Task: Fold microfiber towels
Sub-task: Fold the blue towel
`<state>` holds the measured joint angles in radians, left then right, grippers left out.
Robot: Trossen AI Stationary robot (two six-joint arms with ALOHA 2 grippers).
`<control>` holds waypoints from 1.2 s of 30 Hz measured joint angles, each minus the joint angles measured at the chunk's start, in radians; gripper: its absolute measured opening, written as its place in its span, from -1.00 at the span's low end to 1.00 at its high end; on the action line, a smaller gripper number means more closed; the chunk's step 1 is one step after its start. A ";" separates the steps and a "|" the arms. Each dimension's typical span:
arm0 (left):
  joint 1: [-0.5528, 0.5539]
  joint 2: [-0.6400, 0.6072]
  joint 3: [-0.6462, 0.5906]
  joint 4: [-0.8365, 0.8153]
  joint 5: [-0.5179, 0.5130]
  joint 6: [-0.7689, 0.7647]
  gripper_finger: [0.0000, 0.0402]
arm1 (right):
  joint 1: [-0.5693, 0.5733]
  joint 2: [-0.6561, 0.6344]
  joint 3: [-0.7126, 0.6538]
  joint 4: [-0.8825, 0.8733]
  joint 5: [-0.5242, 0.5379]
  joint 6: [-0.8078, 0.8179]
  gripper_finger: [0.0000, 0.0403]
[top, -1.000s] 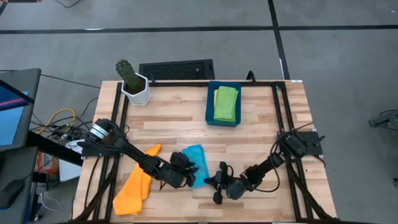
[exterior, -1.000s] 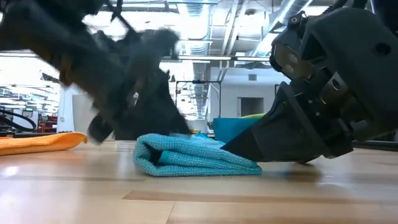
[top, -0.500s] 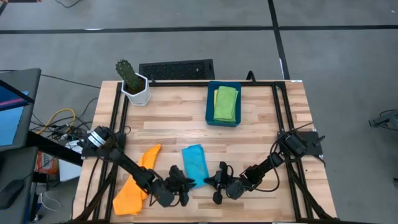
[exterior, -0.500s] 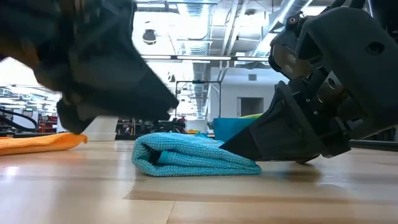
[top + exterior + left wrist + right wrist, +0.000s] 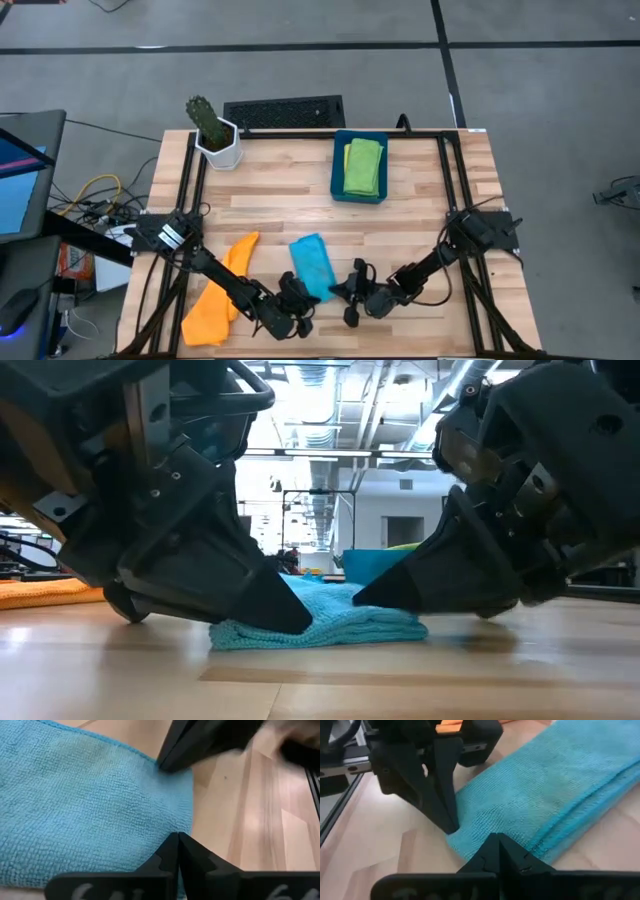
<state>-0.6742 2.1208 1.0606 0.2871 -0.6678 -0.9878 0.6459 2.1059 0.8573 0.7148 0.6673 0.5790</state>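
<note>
Orange towel (image 5: pixel 218 290) lies loose on the desk (image 5: pixel 270 200), left. Left tool (image 5: pixel 296 308) is pinched shut on the near left corner of the blue towel (image 5: pixel 312 262); right tool (image 5: pixel 350 292) is pinched shut on its near right corner. Green towel (image 5: pixel 363 166) sits in the bin (image 5: pixel 337 172). Risk: only the top layer may be caught, so the fold could splay when lifted; uneven pull would skew it.

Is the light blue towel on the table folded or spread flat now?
Folded. The light blue towel lies as a narrow strip in the high view, and the right wrist view shows stacked layers along its edge.
</note>
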 joint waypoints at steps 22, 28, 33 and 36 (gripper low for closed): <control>0.003 0.005 0.008 -0.007 0.004 -0.003 -0.97 | -0.353 0.128 0.023 0.277 -0.349 -0.209 -0.93; 0.003 0.005 0.008 -0.007 0.004 -0.002 -0.97 | -0.362 -0.023 0.023 0.266 -0.365 -0.414 -0.91; 0.003 0.005 0.008 -0.009 0.005 0.007 -0.97 | -0.429 -0.027 0.065 0.179 -0.450 -0.562 -0.95; 0.003 0.006 0.007 -0.005 0.005 0.026 -0.97 | -0.464 0.013 0.123 0.175 -0.582 -0.574 -0.91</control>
<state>-0.6708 2.1269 1.0676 0.2818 -0.6627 -0.9614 0.1816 2.1187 0.9806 0.8895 0.0849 0.0046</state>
